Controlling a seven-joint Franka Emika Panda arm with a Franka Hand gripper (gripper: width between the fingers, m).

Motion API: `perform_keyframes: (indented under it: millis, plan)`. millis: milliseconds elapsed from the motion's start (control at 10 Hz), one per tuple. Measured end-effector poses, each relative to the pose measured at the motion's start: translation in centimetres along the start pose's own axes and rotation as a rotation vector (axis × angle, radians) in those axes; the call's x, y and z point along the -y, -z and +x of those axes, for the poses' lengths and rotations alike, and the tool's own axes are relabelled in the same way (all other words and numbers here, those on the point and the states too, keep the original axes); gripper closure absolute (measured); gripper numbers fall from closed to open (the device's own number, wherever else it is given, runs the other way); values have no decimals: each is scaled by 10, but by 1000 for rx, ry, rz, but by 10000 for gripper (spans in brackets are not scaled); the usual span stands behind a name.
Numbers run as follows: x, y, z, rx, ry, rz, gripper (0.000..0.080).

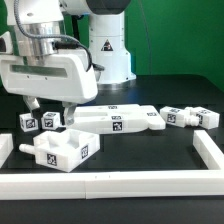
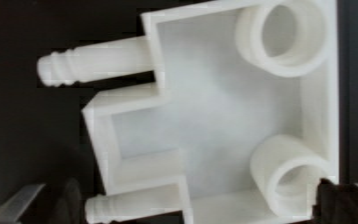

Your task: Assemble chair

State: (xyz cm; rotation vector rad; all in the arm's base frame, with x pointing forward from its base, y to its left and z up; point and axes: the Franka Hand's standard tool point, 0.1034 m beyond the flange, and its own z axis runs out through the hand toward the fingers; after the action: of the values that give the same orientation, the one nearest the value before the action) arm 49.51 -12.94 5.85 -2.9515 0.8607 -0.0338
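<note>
One border rail, the biggest thing, runs along the near edge and up the exterior view's right. One flat slab lies mid-table, long axis left-right. One notched block sits near-left, just inside the rail. It is the likely target. The gripper hangs just far of it and above it, so the coming move looks like a short drop toward the near side. The wrist view fills with this block. Two round sockets sit on one long side and two ribbed pegs stick out the other. The dark fingertips straddle one end of it, spread wide and pinching nothing that shows. Two small tagged blocks sit far-left by the fingers. Two short pieces lie far-right, well apart from the gripper. That makes six chair parts, all loose, with none joined yet.
</note>
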Motion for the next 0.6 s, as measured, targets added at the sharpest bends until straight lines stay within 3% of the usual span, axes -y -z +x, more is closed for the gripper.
perform_keyframes:
  millis: [500, 600]
  plan:
    - [-3, -4, -2, 4, 12, 2, 150]
    - [-14, -19, -5, 8, 28, -10, 150]
